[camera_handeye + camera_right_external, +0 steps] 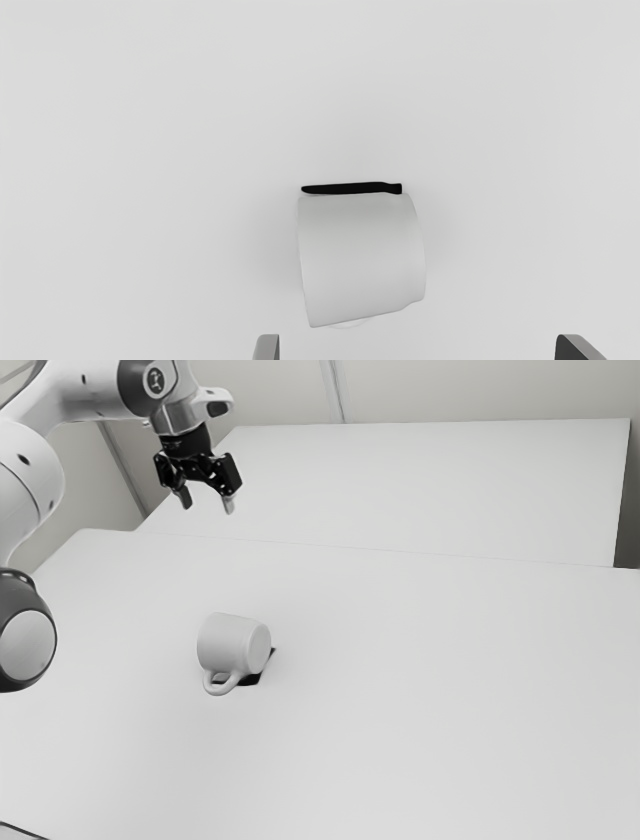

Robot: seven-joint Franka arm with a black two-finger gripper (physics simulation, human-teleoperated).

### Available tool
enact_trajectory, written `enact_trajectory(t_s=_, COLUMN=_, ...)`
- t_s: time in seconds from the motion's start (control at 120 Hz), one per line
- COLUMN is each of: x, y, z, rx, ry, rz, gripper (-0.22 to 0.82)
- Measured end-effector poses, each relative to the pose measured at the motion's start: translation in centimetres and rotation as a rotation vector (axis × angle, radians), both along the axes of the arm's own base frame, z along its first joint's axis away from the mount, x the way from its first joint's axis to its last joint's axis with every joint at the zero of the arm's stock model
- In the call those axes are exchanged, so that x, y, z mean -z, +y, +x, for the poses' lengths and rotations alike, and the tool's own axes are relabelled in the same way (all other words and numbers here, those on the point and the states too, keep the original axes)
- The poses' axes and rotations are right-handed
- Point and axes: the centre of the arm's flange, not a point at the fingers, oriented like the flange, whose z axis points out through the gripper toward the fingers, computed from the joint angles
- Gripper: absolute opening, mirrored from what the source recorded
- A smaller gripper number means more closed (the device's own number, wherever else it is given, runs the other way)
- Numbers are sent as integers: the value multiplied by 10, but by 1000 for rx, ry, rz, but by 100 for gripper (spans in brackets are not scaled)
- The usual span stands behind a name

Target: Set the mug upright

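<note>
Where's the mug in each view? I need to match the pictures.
Exterior view: left of centre, the mug on its side, lower than the gripper.
Wrist view: the mug beyond the open fingers, nearer one fingertip.
Shared landmark: the black strip beside the mug.

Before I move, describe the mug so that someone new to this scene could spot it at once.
Find the big white table, then look below the raised black gripper in the exterior view. The pale mug lies there on its side. Unlike the thin black piece beside it, it has a rounded body and a looped handle.
</note>
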Motion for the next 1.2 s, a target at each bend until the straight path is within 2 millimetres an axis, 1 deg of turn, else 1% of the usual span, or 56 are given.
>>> enact_trajectory(t_s=0.167, x=-6, y=6, z=-4, rx=4, ry=-2, rz=0, gripper=60)
enact_trajectory(t_s=0.2, x=-2, y=7, z=-4, rx=3, ry=7, rz=-3, gripper=60)
enact_trajectory(t_s=0.25, x=10, y=12, z=-4, rx=-2, ry=23, rz=-7, gripper=60)
enact_trajectory(t_s=0.3, x=14, y=19, z=-13, rx=-12, ry=31, rz=-25, gripper=60)
enact_trajectory(t_s=0.342, x=18, y=23, z=-27, rx=-18, ry=39, rz=-45, gripper=60)
enact_trajectory(t_s=0.392, x=26, y=42, z=-48, rx=-58, ry=47, rz=-91, gripper=60)
enact_trajectory(t_s=0.45, x=43, y=69, z=-75, rx=-118, ry=47, rz=-168, gripper=60)
enact_trajectory(t_s=0.517, x=63, y=94, z=-94, rx=-178, ry=29, rz=-255, gripper=60)
enact_trajectory(t_s=0.583, x=84, y=118, z=-105, rx=-234, ry=-3, rz=-332, gripper=60)
enact_trajectory(t_s=0.667, x=105, y=148, z=-112, rx=-295, ry=-56, rz=-410, gripper=60)
enact_trajectory(t_s=0.717, x=120, y=166, z=-114, rx=-329, ry=-80, rz=-450, gripper=60)
enact_trajectory(t_s=0.75, x=132, y=173, z=-112, rx=-343, ry=-92, rz=-473, gripper=60)
enact_trajectory(t_s=0.775, x=139, y=172, z=-108, rx=-341, ry=-100, rz=-490, gripper=61)
enact_trajectory(t_s=0.792, x=143, y=168, z=-105, rx=-334, ry=-104, rz=-501, gripper=61)
enact_trajectory(t_s=0.875, x=165, y=126, z=-90, rx=-261, ry=-109, rz=-564, gripper=60)
enact_trajectory(t_s=0.917, x=177, y=114, z=-87, rx=-242, ry=-111, rz=-589, gripper=60)
enact_trajectory(t_s=0.95, x=185, y=113, z=-87, rx=-239, ry=-116, rz=-606, gripper=60)
enact_trajectory(t_s=1.075, x=208, y=119, z=-90, rx=-238, ry=-145, rz=-652, gripper=60)
enact_trajectory(t_s=1.2, x=222, y=121, z=-96, rx=-214, ry=-165, rz=-676, gripper=60)
